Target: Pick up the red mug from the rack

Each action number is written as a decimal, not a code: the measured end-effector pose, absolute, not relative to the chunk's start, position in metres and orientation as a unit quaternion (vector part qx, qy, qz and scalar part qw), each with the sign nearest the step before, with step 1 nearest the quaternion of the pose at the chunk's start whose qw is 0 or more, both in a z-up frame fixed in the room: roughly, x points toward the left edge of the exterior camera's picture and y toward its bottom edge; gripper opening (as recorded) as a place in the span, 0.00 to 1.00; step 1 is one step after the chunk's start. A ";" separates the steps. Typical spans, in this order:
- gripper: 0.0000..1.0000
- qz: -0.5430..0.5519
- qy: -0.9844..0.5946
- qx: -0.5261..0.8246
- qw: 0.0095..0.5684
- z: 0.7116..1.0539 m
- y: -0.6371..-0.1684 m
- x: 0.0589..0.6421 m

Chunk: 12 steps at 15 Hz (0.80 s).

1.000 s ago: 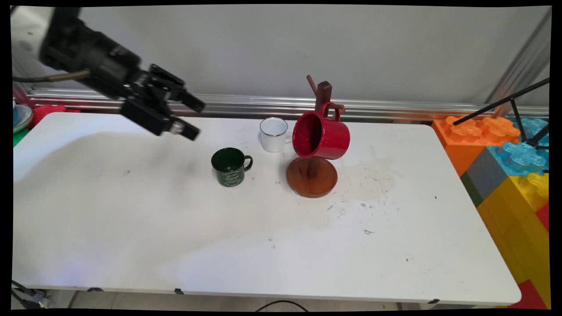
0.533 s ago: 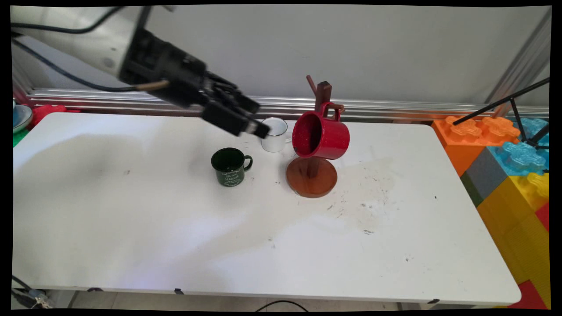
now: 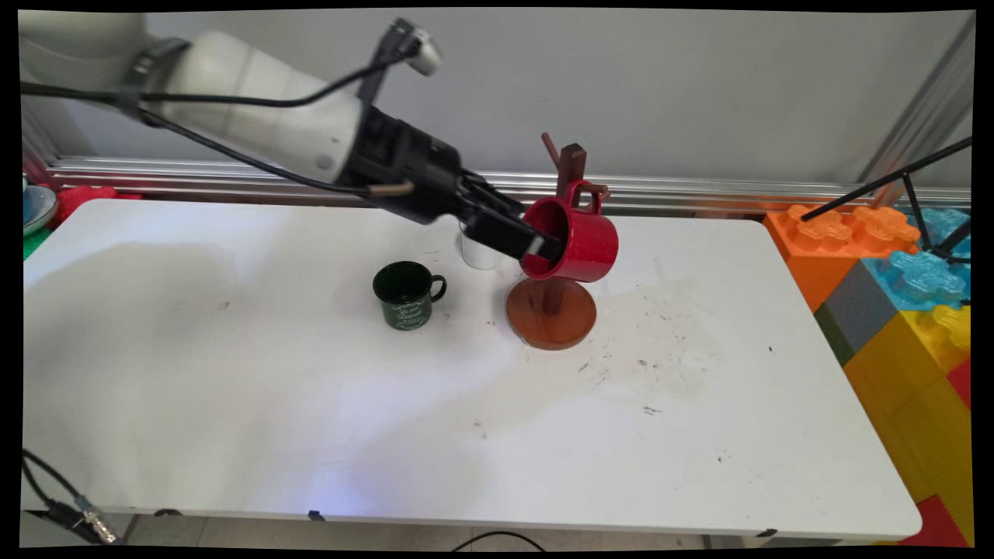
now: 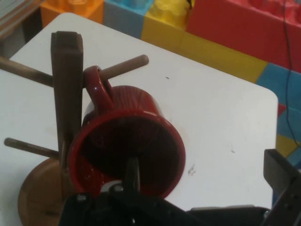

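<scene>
On the white table [image 3: 233, 404], going from left to right, a dark green mug [image 3: 406, 294] stands upright near the middle, a little toward the far edge. Behind it, closer to the far edge, a white mug [image 3: 475, 254] is partly hidden by the arm.

The gripper [image 3: 536, 241] is at the mouth of the red mug [image 3: 578, 241]. Its fingers are spread apart: in the hand view one finger [image 4: 132, 173] is inside the mug and the other [image 4: 282, 176] is outside, well to the side. It holds nothing.

The red mug hangs by its handle on a peg of the wooden mug tree [image 3: 553, 310]. It looks like enamel, so probably light, stiff and slippery. I think the rim wall is a good place to pinch.
</scene>
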<state>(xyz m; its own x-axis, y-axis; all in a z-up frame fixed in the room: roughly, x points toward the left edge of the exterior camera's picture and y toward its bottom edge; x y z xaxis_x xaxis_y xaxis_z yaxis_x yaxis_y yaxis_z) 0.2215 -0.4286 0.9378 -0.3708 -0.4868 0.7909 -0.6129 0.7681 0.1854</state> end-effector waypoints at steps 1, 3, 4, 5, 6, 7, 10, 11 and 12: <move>1.00 0.071 -0.822 0.340 0.450 0.931 -0.432 0.214; 1.00 0.074 -0.819 0.352 0.448 0.918 -0.438 0.201; 1.00 0.074 -0.817 0.356 0.447 0.912 -0.441 0.195; 1.00 0.075 -0.816 0.360 0.446 0.908 -0.442 0.191; 1.00 0.075 -0.815 0.363 0.446 0.904 -0.444 0.186; 1.00 0.074 -0.814 0.365 0.446 0.901 -0.445 0.183; 1.00 0.074 -0.810 0.373 0.447 0.888 -0.448 0.169; 1.00 0.074 -0.808 0.375 0.448 0.885 -0.449 0.166; 1.00 0.075 -0.807 0.376 0.449 0.882 -0.449 0.163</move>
<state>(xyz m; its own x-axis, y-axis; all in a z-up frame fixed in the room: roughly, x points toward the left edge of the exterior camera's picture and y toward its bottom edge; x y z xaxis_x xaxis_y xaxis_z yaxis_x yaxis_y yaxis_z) 0.1628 -0.4495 0.8824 -0.3131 -0.5405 0.7809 -0.6746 0.7053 0.2177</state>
